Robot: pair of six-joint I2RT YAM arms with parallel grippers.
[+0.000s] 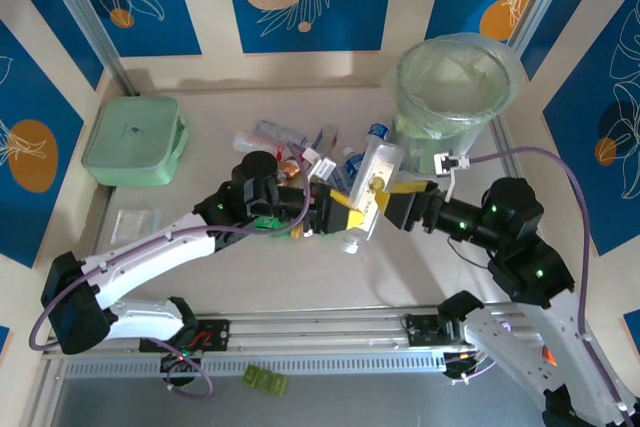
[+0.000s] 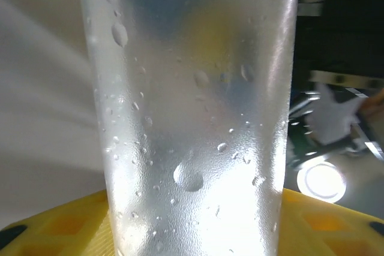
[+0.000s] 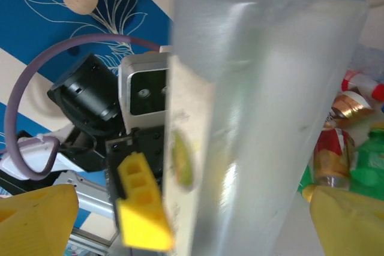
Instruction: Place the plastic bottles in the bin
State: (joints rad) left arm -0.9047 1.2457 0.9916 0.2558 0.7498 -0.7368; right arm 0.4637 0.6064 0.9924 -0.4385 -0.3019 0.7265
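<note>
Top camera: a clear bottle [image 1: 370, 182] is held tilted near the bin [image 1: 430, 125], at its front left. The left gripper [image 1: 340, 215] is clenched on it, and the right gripper [image 1: 398, 199] is spread wide beside it. Other plastic bottles [image 1: 290, 142] lie on the surface [image 1: 200, 197] left of the bin.

Left wrist: the droplet-covered bottle [image 2: 192, 118] is pinched between yellow fingers [image 2: 60, 226].

Right wrist: both fingers [image 3: 36, 220] stand apart from the bottle [image 3: 258, 118].
</note>
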